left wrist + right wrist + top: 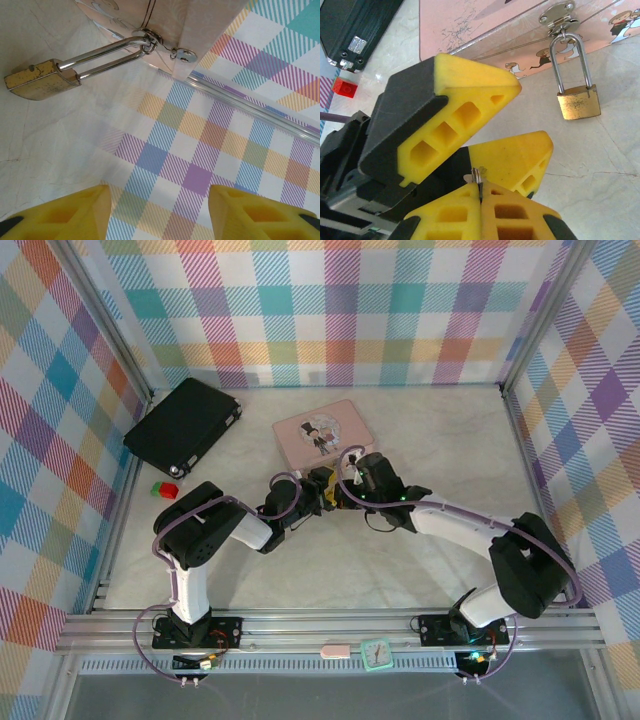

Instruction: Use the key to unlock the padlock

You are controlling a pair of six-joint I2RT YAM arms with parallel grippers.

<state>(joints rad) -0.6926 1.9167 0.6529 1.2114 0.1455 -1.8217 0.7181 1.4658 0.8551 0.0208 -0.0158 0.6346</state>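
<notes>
The small brass padlock (578,101) hangs by its silver shackle from the hasp of the pink tin (470,22); it also lies against the tabletop in the left wrist view (42,80). My right gripper (480,187) is shut on the thin silver key (477,175), whose end pokes out between the yellow pads. My left gripper (160,215) is open with nothing between its fingers (470,95), which stand just ahead of the key. Both grippers (325,490) meet in front of the tin, left of the padlock.
A black case (183,425) lies at the back left, with a red and a green block (165,489) in front of it. The pink tin (320,432) sits mid-table. A small clock (377,652) rests on the front rail. Plaid walls enclose the table.
</notes>
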